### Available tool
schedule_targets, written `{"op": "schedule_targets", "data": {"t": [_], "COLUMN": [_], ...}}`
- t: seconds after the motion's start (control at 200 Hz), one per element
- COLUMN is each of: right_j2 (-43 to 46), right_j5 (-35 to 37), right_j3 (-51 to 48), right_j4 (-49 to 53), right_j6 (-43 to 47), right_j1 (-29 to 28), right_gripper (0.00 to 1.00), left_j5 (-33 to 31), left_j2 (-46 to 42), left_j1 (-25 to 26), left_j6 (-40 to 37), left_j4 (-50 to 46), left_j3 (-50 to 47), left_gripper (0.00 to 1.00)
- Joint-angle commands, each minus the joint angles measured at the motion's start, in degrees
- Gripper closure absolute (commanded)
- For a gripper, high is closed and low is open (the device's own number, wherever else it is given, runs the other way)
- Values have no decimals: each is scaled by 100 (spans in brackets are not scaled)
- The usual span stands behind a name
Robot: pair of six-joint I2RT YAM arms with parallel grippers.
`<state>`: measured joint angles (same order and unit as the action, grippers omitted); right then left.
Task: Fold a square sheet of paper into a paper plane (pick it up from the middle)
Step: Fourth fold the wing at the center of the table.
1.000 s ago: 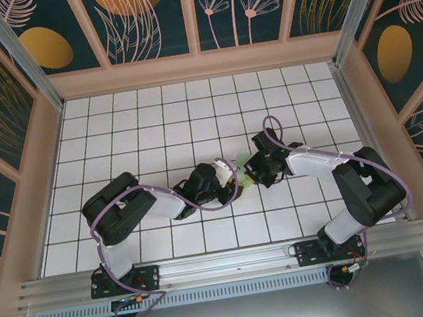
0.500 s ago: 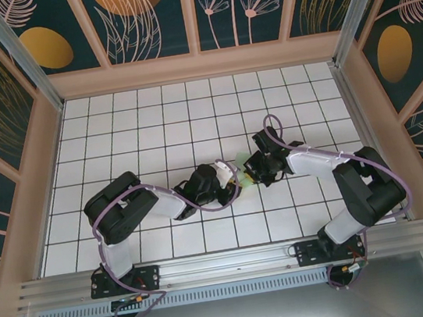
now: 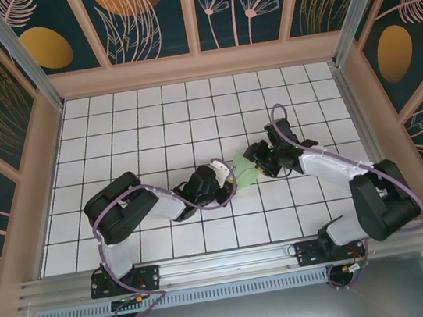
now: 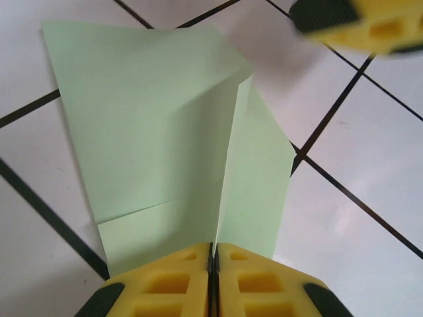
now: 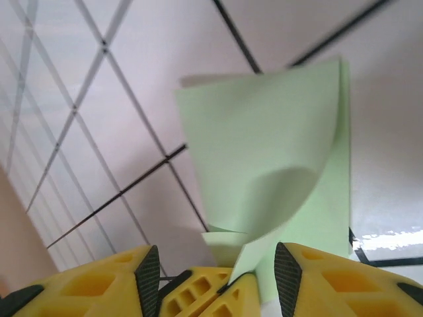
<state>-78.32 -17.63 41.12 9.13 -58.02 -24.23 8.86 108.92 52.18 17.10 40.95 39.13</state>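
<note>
We saw left gripper pinching paper ridge, right gripper spread; we judged: hold firm, crease slowly.

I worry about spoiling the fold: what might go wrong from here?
The left gripper pinches the paper by one upright crease alone; a pull might slip or tear it. The right gripper is open, and the curled flap before it is unpressed, so that fold might spring back.
</note>
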Motion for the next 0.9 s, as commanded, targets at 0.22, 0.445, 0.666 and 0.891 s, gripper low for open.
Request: {"op": "schedule_targets", "data": {"t": [0.22, 0.445, 0.666, 0.891], "right_j2": [153, -318, -795, -1118], "right_j5": [-985, -1346, -1544, -1586], "right_j3": [-702, -855, -874, -790], "right_j4": [-1379, -1972, -2379, -2448], "right_j6": [1098, 1025, 909, 860], "right_j1": [26, 6, -45, -102], "right_gripper": [55, 61, 65, 65], "left_j5": [-340, -350, -515, -517], "left_j2": [-195, -284, -328, -293], "left_j1": [4, 10, 9, 8], "left_j6": [1787, 2289, 2462, 2598], "left_j4": [902, 1337, 1482, 1575], "left_j3": [-477, -713, -841, -885], "left_gripper": [89, 89, 88, 87]}}
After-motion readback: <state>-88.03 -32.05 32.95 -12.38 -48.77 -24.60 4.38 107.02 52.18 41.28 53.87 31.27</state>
